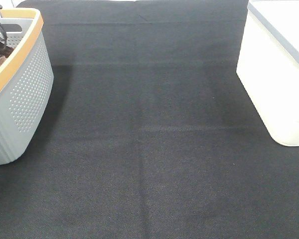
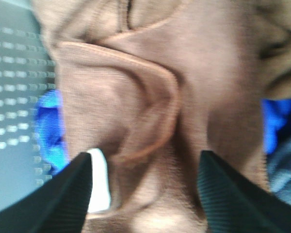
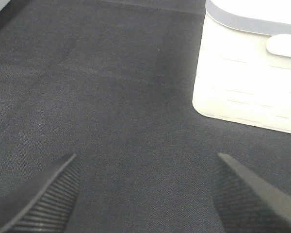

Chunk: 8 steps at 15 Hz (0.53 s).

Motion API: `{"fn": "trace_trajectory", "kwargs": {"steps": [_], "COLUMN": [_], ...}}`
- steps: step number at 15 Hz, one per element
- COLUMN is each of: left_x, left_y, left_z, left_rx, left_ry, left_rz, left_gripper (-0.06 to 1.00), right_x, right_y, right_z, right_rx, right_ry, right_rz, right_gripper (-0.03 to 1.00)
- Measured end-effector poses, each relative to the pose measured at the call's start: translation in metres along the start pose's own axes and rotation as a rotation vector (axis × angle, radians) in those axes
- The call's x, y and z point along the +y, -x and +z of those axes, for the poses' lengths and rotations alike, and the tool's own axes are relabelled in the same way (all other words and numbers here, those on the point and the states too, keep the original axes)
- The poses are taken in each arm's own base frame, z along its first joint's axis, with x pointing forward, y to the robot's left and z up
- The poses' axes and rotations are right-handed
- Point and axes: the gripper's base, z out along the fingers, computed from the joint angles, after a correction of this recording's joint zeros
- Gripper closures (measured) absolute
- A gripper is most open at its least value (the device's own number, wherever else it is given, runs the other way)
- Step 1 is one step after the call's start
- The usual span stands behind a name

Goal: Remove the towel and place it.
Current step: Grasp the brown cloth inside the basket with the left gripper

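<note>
We are getting only a blurred, very close look from the left wrist camera, so fine detail is being lost. In the high view the grey basket (image 1: 25, 94) is being cut off by the left edge. Only a sliver of brown and some dark straps or cables are showing over its orange rim, and we cannot tell what they are. The white bin (image 1: 279, 74) is likewise running out of the picture on the right.

The towel (image 2: 136, 97) is lying inside the basket, rumpled, with its stitched hem curling in a loop across the middle. Its small white tag (image 2: 98, 179) is peeking out just beside one finger. Blue cloth (image 2: 48, 126) is showing on either side of the towel, and a duller brown bunched cloth (image 2: 281, 53) is sitting at its far edge.

The left gripper (image 2: 145, 160) is hanging spread wide directly over the towel, one finger on each side of the hem loop. We cannot tell whether the tips are touching the fabric.

The right gripper (image 3: 145, 160) is hovering over the dark table (image 1: 149, 149), its fingers spread and holding nothing, near the white bin.
</note>
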Motion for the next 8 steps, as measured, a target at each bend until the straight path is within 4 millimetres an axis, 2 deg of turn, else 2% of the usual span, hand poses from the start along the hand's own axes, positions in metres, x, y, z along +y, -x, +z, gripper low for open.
{"fn": "trace_trajectory", "kwargs": {"steps": [2, 5, 6, 8], "left_x": [0.0002, 0.0002, 0.0002, 0.0003], "left_y": [0.0000, 0.0000, 0.0000, -0.0002], "left_z": [0.0000, 0.0000, 0.0000, 0.0000], "left_rx": [0.000, 0.000, 0.000, 0.002], "left_ry": [0.002, 0.003, 0.003, 0.003], "left_rz": [0.001, 0.001, 0.001, 0.024], "left_gripper": [0.40, 0.53, 0.59, 0.77], "right_x": [0.0000, 0.0000, 0.0000, 0.0000], "right_y": [0.0000, 0.0000, 0.0000, 0.0000], "right_z": [0.0000, 0.0000, 0.0000, 0.0000], "right_rx": [0.000, 0.000, 0.000, 0.000], "right_ry": [0.000, 0.000, 0.000, 0.000], "right_rz": [0.000, 0.000, 0.000, 0.000], "right_gripper": [0.25, 0.25, 0.25, 0.25]}}
